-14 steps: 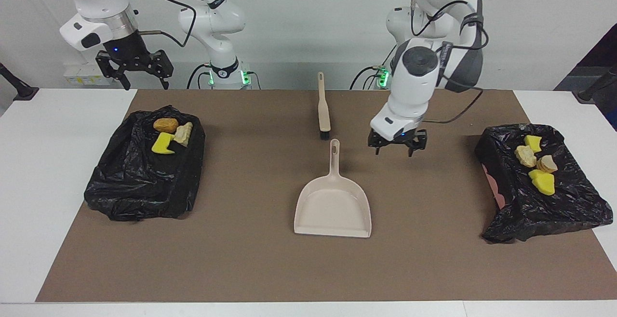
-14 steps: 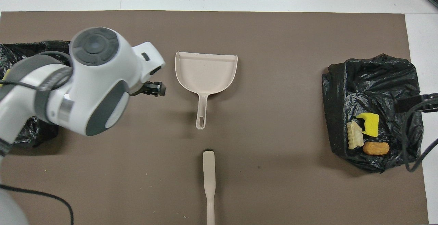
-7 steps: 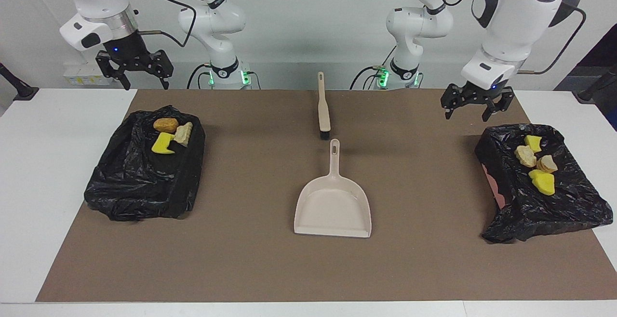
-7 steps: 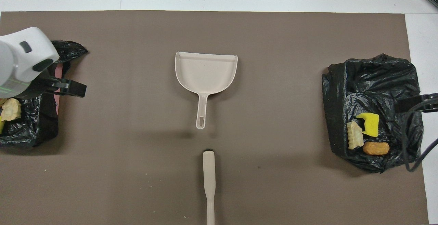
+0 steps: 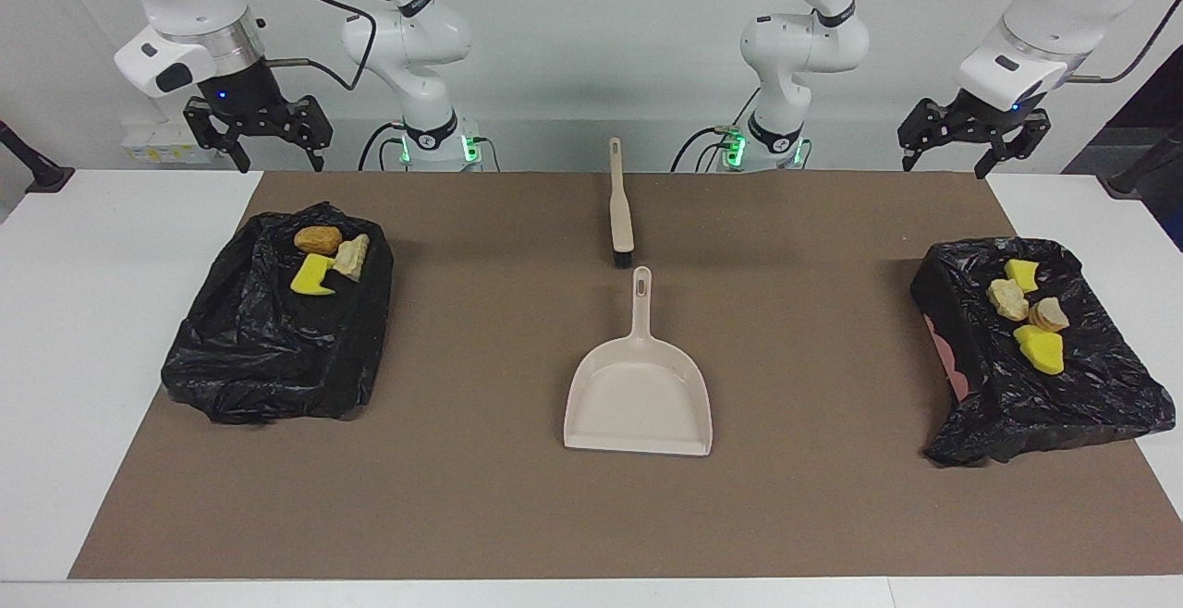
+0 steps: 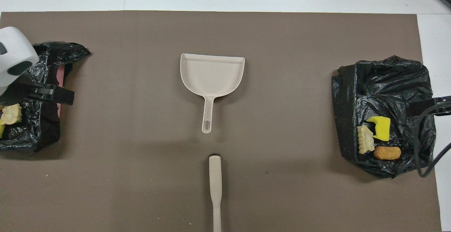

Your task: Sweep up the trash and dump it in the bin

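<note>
Since a second ago the left gripper (image 5: 971, 138) has swung away from the dustpan (image 5: 640, 400) and risen; it now hangs with jaws wide and nothing in them high over the black bag at the left arm's end. Nothing else has shifted. Right gripper (image 5: 258, 134) waits, jaws wide and empty, high above the black bag at the right arm's end.

Dustpan lies flat at mid-mat, handle pointing to the robots. Brush (image 5: 620, 211) lies in line with that handle, just short of its tip, and reaches the mat's robot-side edge.

Trash sits on two black bags. Bag (image 5: 268, 349) at the right arm's end carries three scraps at its robot-side end: a brown lump (image 5: 317, 239), a tan lump (image 5: 352, 255) and a yellow bit (image 5: 311, 275), all close together. Bag (image 5: 1063, 386) at the left arm's end carries four: two yellow bits (image 5: 1021, 274) (image 5: 1039, 348) with two tan lumps (image 5: 1006, 298) (image 5: 1048, 313) between them.

Nothing stands between either gripper and the dustpan or brush
</note>
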Motion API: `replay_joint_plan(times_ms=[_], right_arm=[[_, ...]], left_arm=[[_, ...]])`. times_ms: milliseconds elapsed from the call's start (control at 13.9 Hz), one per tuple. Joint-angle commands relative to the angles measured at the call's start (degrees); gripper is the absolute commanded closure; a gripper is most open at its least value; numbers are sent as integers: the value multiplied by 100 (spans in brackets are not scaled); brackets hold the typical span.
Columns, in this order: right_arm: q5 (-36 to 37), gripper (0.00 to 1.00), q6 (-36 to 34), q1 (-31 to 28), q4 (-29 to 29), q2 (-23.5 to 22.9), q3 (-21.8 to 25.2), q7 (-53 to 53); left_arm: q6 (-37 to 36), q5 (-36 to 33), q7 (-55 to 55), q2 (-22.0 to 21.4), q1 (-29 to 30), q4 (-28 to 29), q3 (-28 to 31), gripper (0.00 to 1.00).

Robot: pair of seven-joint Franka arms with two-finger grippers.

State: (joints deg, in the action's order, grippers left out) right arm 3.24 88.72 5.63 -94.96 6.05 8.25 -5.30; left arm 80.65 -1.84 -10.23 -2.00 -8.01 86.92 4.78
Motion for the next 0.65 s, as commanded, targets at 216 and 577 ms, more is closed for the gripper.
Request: replay_joint_plan(times_ms=[216, 577], right_arm=[[-43, 0, -21, -18, -23, 55, -8, -76], [-52, 0, -21, -18, -23, 46, -8, -76]], left_arm=[[-366, 105, -93, 261, 177, -589, -135, 0], [-182, 211, -67, 208, 186, -562, -83, 0]])
